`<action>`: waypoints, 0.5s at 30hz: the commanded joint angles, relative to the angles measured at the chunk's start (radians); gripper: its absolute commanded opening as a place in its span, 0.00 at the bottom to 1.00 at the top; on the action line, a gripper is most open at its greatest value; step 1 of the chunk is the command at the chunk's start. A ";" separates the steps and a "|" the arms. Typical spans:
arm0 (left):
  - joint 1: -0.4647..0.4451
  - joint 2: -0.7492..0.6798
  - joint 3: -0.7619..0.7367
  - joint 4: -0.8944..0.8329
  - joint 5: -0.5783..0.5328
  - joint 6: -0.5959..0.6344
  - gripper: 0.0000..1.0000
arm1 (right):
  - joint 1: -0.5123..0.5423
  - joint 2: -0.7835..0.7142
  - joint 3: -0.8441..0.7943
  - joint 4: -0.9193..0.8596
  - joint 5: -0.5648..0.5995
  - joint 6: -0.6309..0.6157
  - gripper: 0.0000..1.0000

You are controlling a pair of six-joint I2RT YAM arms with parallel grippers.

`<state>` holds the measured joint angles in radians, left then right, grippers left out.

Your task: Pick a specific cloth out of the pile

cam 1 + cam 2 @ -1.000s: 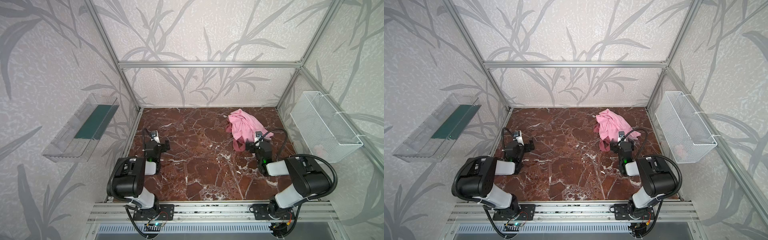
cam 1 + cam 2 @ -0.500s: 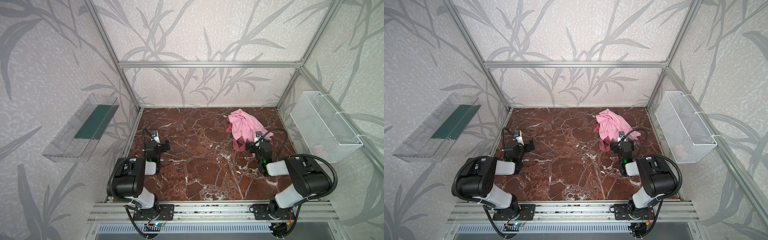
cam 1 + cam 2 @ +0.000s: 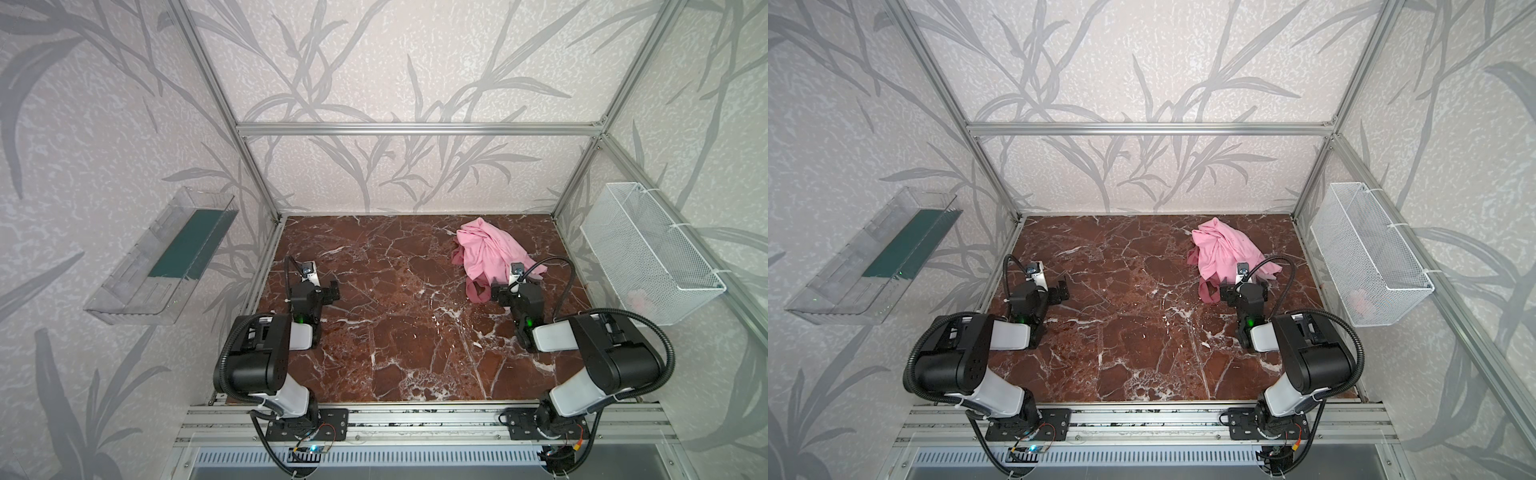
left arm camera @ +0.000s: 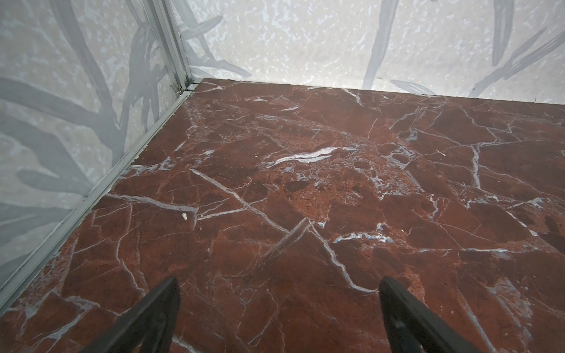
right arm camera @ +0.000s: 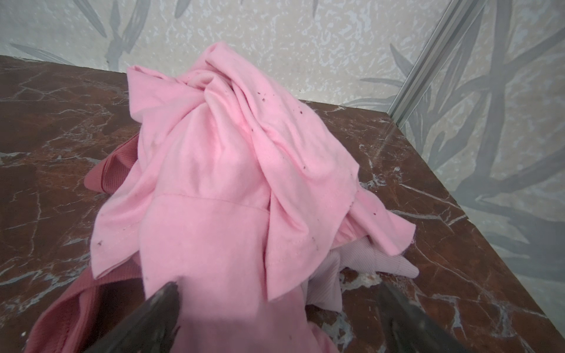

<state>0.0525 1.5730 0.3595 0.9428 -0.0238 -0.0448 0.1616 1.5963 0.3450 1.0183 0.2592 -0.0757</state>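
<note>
Arms folded low, pincers spread: right gripper (image 5: 278,287) faces the pile (image 5: 232,152) at twelve o'clock; left gripper (image 4: 278,284) above marble tabletop (image 4: 305,152).

The dusty rose, darker pink ribbed cloth (image 5: 111,171) lies mostly buried under the pile (image 5: 232,171) of light bubblegum-pink fabric. Only folded edges poke out, so its full shape cannot be told. A pale whitish ribbed piece (image 5: 370,256) is likewise half covered. In its wrist view the right gripper (image 5: 278,287) shows only blurred dark fingertips, the rest cut off by the frame; the left gripper (image 4: 278,281) is cropped likewise. A pinkish lump (image 3: 640,297) inside the white wire-mesh basket (image 3: 615,249) is too small to identify.
</note>
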 commanded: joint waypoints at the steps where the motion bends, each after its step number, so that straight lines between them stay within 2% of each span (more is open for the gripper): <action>1: 0.010 -0.008 0.017 0.004 0.022 0.006 0.99 | -0.008 -0.001 0.011 0.015 -0.004 0.011 0.99; 3: 0.010 -0.008 0.016 0.007 0.021 0.009 0.97 | 0.007 -0.057 0.002 -0.008 0.000 -0.007 0.99; 5: 0.004 -0.043 0.011 -0.011 0.017 0.015 0.88 | 0.034 -0.171 0.019 -0.125 0.034 -0.032 0.95; 7: -0.010 -0.139 0.008 -0.090 -0.023 0.021 0.77 | 0.068 -0.291 0.076 -0.352 0.091 -0.023 0.92; 9: -0.042 -0.251 0.018 -0.190 -0.091 0.035 0.65 | 0.076 -0.398 0.174 -0.640 0.040 0.044 0.85; 11: -0.059 -0.353 0.060 -0.346 -0.142 -0.027 0.60 | 0.095 -0.440 0.247 -0.820 -0.004 0.107 0.79; 15: -0.072 -0.464 0.170 -0.643 -0.101 -0.191 0.56 | 0.193 -0.439 0.346 -1.062 0.027 0.176 0.77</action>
<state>-0.0128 1.1545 0.4637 0.5529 -0.1078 -0.1211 0.2993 1.1446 0.6605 0.2966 0.2790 0.0200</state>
